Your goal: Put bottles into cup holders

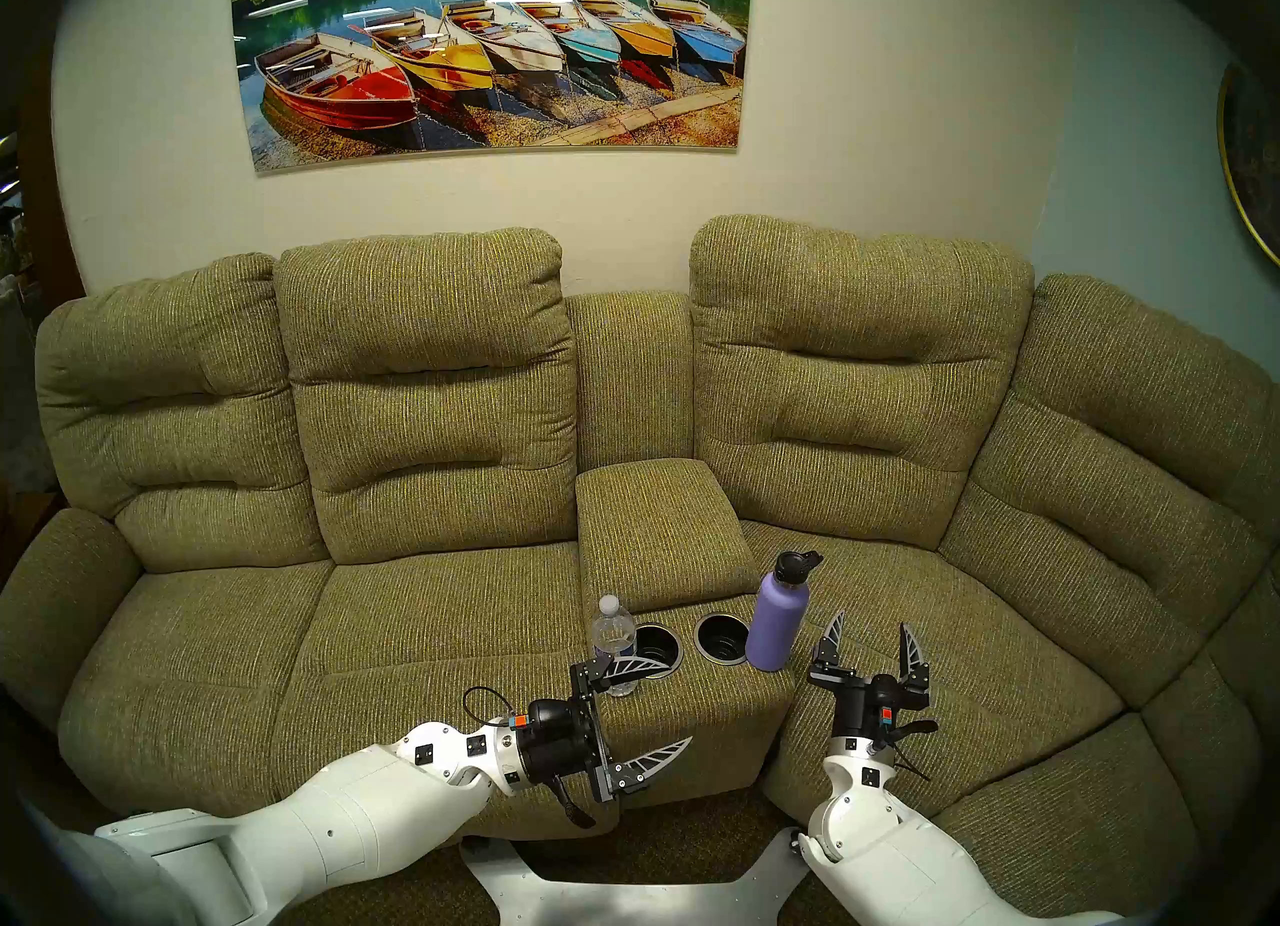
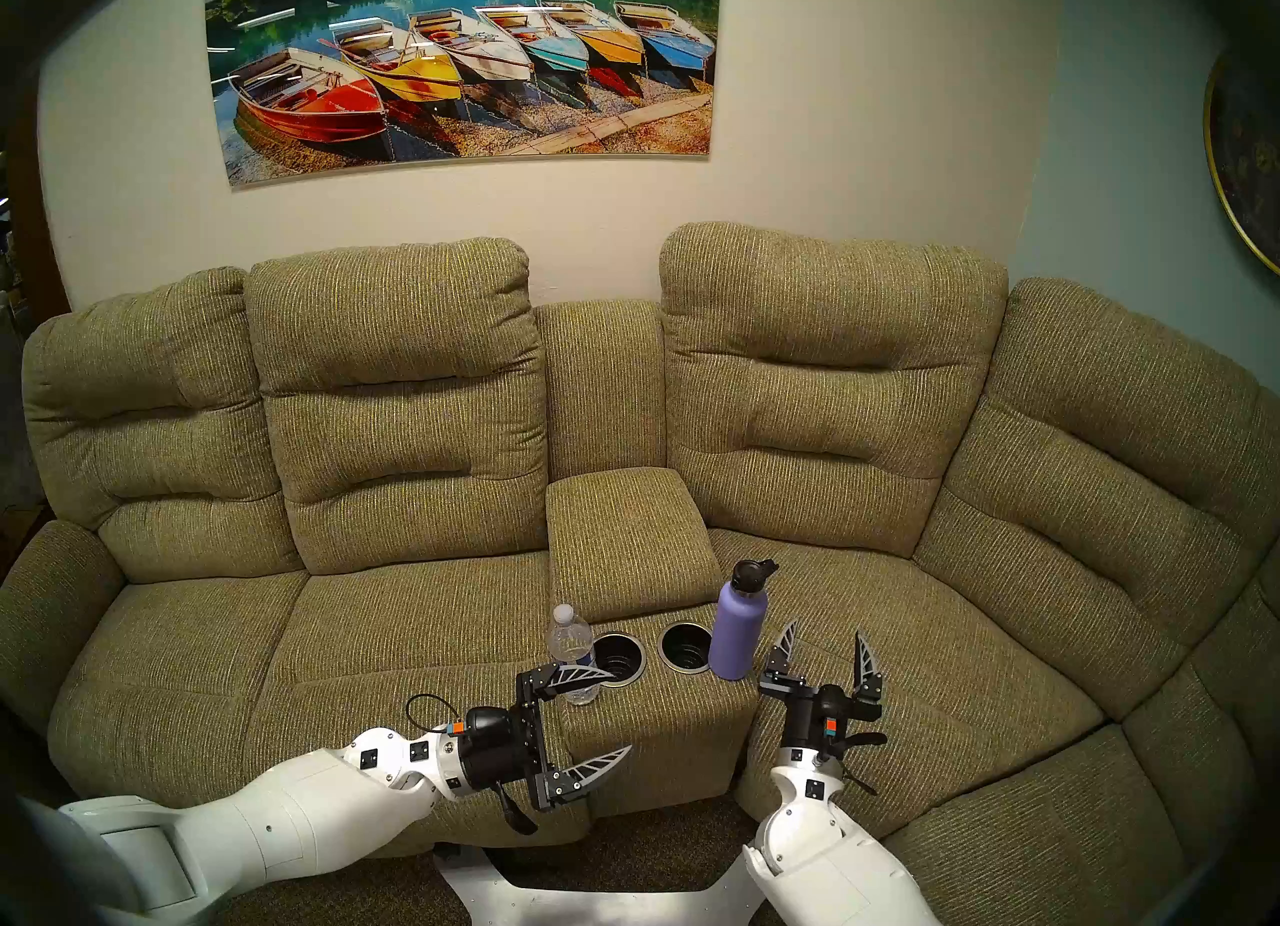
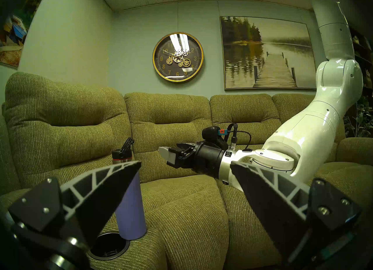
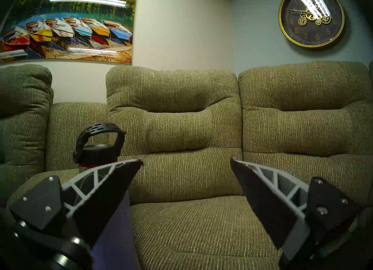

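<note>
A clear water bottle (image 1: pixel 614 637) (image 2: pixel 569 640) with a white cap stands on the sofa console, just left of the left cup holder (image 1: pixel 654 637) (image 2: pixel 618 651). A lavender flask (image 1: pixel 776 620) (image 2: pixel 738 627) with a black cap stands just right of the right cup holder (image 1: pixel 719 635) (image 2: pixel 684 644). Both wells are empty. My left gripper (image 1: pixel 675 699) (image 2: pixel 621 710) is open and turned sideways at the console's front; its far finger crosses in front of the water bottle's base. My right gripper (image 1: pixel 871 621) (image 2: pixel 826 629) is open and points forward, just right of the flask. The left wrist view shows the flask (image 3: pixel 131 209) and one well (image 3: pixel 109 245), not the water bottle. The right wrist view shows the flask (image 4: pixel 99 146) behind the left finger.
The padded console lid (image 1: pixel 658 516) rises behind the cup holders. Olive sofa seats (image 1: pixel 429 634) lie on both sides, with backrests behind. My right arm (image 3: pixel 201 156) reaches across the left wrist view. My white base (image 1: pixel 623 897) is on the floor in front.
</note>
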{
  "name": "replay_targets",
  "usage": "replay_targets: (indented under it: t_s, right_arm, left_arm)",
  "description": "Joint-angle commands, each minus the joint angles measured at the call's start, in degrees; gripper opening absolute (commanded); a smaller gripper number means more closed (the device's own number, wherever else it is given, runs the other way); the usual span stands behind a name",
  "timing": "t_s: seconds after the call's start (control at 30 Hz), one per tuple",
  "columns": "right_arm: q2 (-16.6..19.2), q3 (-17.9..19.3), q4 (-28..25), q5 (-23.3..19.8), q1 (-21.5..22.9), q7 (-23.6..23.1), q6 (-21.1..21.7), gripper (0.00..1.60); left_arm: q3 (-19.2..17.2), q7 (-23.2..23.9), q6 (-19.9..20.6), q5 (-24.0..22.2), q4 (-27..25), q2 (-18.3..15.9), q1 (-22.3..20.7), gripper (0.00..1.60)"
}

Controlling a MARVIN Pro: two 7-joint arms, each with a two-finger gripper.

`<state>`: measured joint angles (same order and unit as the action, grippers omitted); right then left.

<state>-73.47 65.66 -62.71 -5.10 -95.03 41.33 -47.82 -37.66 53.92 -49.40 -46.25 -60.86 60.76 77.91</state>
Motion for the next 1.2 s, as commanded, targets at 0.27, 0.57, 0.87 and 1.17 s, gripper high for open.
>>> replay_targets:
  t_s: [0.27,0.57,0.87,1.17]
  right_arm:
    - [-2.2,-1.9,3.4,-1.3,3.7,-3.1,-0.4,1.6]
    - [-5.1,-3.6,6.8,-0.6,7.6,-4.6,-0.7,1.6]
    - [-3.5,-3.7,0.7,3.6,4.2,-2.1,2.6,1.6]
    - [-1.7,-3.6,-2.8,2.3,0.6,-2.8,3.9,1.6]
  left_arm:
    - [-1.6,-0.5,2.3,-3.1,-7.2,-7.9,3.5,1.6]
    - [-2.4,-1.4,3.6,-4.0,-8.4,-9.9,4.8,1.6]
    - [-2.6,-1.7,3.9,-4.7,-9.5,-10.7,5.8,1.6]
    - [-2.5,-1.8,3.9,-4.7,-9.6,-10.9,5.8,1.6]
